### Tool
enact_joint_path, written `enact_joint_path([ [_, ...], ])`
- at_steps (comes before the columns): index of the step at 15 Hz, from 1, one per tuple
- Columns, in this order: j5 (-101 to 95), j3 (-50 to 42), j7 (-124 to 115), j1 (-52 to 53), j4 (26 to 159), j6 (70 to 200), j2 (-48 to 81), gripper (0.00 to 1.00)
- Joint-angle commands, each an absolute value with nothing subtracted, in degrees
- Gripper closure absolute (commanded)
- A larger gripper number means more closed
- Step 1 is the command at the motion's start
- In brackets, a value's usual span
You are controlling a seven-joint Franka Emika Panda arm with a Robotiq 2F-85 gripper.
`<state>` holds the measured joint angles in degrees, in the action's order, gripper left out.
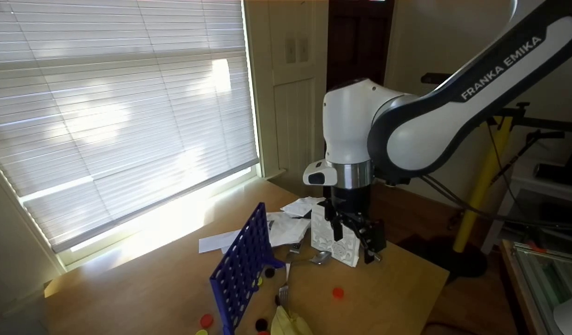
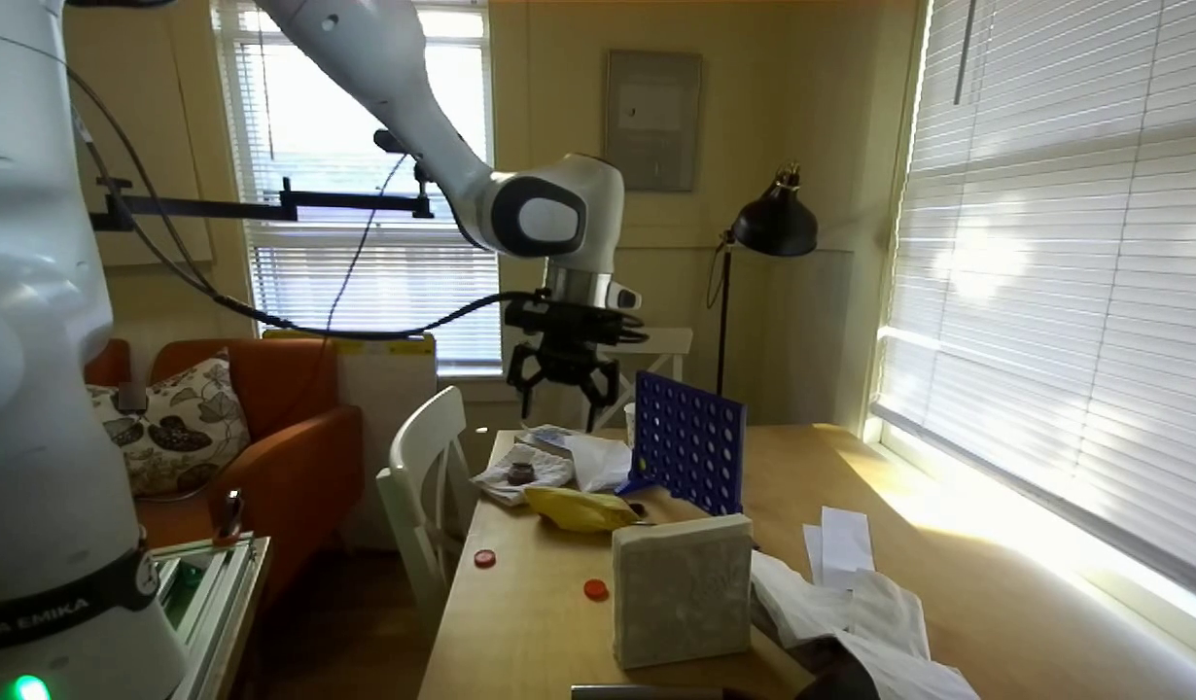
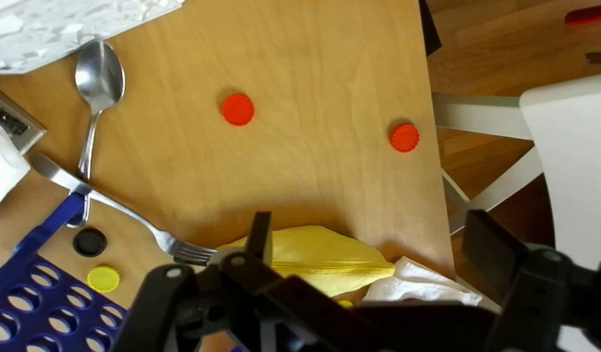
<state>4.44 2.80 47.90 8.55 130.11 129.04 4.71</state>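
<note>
The yellow object [image 2: 580,510] lies below the tool [image 2: 559,418].

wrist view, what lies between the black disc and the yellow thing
The fork: its tined end lies between the black disc and the yellow thing, as the wrist view shows.

Glossy metal fork [image 3: 164,239], smooth wooden tabletop [image 3: 310,166]; smooth plastic grid [image 3: 51,298], rough-faced slab [image 3: 71,29]
</note>
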Motion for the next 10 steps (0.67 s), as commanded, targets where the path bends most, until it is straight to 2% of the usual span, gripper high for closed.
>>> enact_joint_path([
  [1, -0.59, 7.15, 44.99, 9.67, 119.55, 127.0, 15.12, 0.0],
  [9, 0.1, 14.77, 41.25, 12.48, 102.57, 121.65, 31.73, 0.0],
  [10, 0.54, 14.95, 42.13, 11.23, 108.64, 125.64, 27.4, 0.0],
])
